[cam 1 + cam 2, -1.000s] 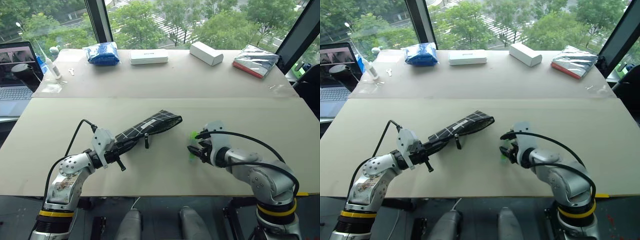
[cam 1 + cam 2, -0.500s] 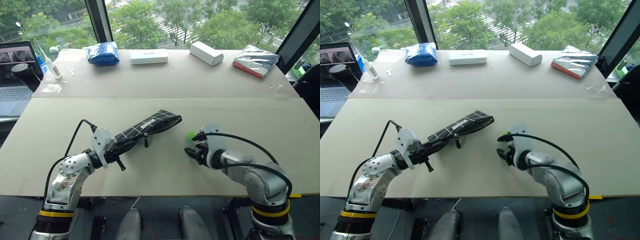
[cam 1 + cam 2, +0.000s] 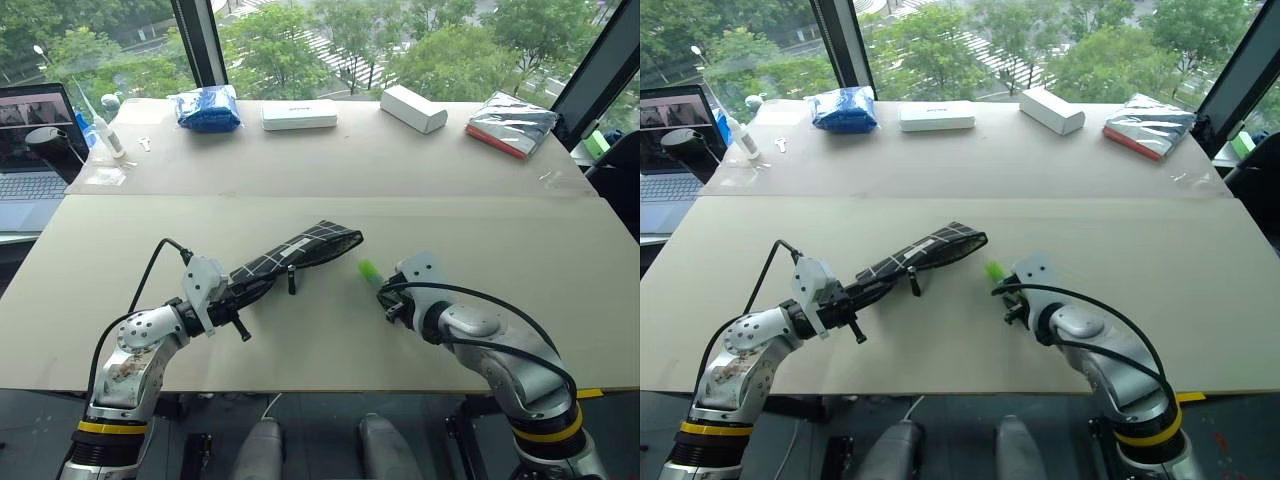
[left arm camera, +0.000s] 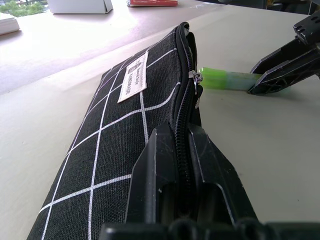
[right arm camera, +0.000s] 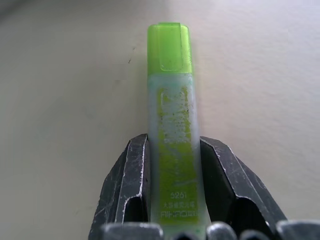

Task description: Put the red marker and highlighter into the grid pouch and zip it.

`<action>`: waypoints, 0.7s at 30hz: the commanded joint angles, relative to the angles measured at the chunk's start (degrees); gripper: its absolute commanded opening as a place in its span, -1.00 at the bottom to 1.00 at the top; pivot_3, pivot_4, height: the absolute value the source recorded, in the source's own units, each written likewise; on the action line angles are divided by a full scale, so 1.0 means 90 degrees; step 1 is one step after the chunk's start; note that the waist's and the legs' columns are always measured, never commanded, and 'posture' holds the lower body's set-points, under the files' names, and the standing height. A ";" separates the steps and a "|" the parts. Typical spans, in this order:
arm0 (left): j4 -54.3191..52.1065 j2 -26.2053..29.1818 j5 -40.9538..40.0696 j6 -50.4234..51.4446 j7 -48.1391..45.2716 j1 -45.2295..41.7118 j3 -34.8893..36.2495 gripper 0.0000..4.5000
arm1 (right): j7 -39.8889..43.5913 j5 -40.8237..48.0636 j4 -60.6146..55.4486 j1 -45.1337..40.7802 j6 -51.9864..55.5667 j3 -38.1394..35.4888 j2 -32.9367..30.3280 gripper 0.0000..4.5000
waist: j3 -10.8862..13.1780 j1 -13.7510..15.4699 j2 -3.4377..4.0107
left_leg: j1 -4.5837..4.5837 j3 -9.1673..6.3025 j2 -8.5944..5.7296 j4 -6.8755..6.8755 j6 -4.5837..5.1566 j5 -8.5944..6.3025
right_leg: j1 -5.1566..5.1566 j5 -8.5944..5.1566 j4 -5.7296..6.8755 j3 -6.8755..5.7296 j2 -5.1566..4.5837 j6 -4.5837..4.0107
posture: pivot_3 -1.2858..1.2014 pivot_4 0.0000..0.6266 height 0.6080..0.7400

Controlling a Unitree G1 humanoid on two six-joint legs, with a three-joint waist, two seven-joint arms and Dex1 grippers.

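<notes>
Grid pouch (image 3: 290, 254) pinched at one end by the left gripper (image 4: 182, 150); highlighter (image 5: 173, 135) clamped between the right gripper's (image 3: 389, 297) fingers.
The left wrist view shows the pouch's zipper running between the closed fingers, its contents hidden. The right wrist view shows the highlighter's cap projecting past the fingertips; the head views show it near the pouch's far end, not touching it.
</notes>
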 commanded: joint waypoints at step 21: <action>-0.0108 0.0007 -0.0061 -0.0071 -0.0049 -0.0139 0.0057 -1.00 | 0.4025 -0.2561 0.1908 -0.1049 -0.7959 0.0509 -0.2500 -0.54 | 0.0004 -0.0015 0.0002 | -0.0006 0.0004 0.0000 -0.0001 -0.0001 0.0000 | -0.0007 0.0002 -0.0004 0.0001 -0.0002 0.0000 | 0.03 -0.52 1.00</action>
